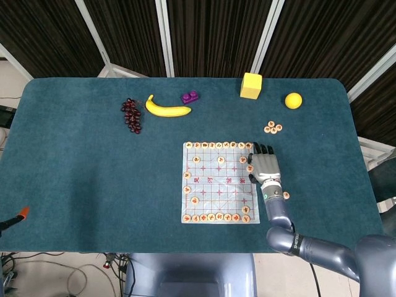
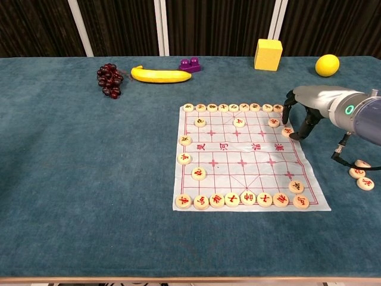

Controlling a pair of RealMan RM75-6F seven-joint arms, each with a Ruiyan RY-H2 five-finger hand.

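Right hand (image 2: 300, 113) sits at the right edge of the chess sheet (image 2: 250, 156), near its far-right corner. Fingers (image 2: 287, 106) are curled downward and spread, tips over the sheet edge. Nearest piece is the edge disc (image 2: 287, 131) on the sheet's right border: a fingertip is at or just beside it, can't tell if it actually touches. The hand holds nothing that I can see; fingers stand apart, not pinched.

Head view agrees: right hand (image 1: 265, 166) lies palm down along the sheet's right margin, fingertips pointing to the far side, the same disc (image 1: 250, 167) just at its left side.

Left hand shows only at the left edge of the head view.

Other pieces: a row of discs (image 2: 232, 108) along the far edge of the sheet, a row (image 2: 241, 200) along the near edge, a few scattered on the left half. 3 loose discs (image 2: 361, 174) lie on the cloth right of the sheet, under the right forearm in chest view. Another small cluster (image 1: 273, 128) lies beyond the hand in head view.

Far side of table (image 2: 89, 179): grapes (image 2: 108, 80), banana (image 2: 160, 75), purple block (image 2: 191, 64), yellow cube (image 2: 268, 54), lemon (image 2: 327, 65). All well apart from the hand.
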